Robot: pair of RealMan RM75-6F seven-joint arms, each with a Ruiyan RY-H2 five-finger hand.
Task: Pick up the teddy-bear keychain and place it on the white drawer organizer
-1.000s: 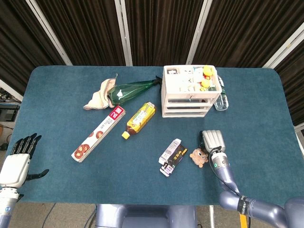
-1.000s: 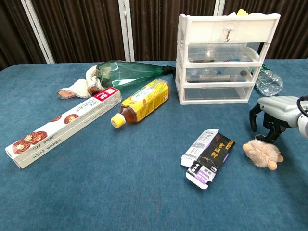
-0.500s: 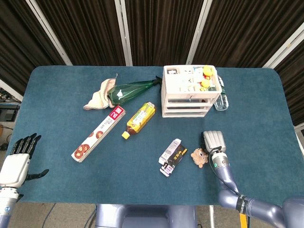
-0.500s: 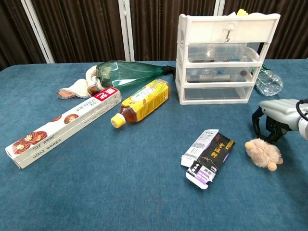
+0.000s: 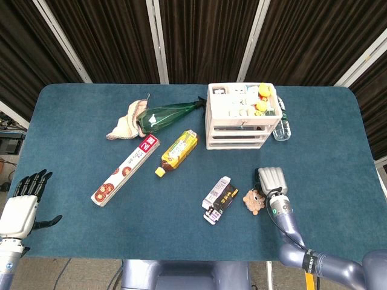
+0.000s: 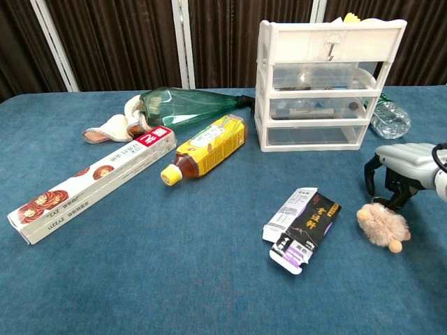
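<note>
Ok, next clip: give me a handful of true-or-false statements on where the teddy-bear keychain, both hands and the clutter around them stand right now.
1. The brown plush teddy-bear keychain lies on the blue table. True.
2. The right hand has lifted the keychain. False: its fingers arch above the keychain, which lies on the cloth.
3. The left hand holds the yellow tea bottle. False: it is empty at the table's left edge, far from the bottle.
4. The white plastic drawer organizer stands behind the keychain. True.
5. The black-and-white snack packet lies on the organizer. False: it lies on the table beside the keychain.
</note>
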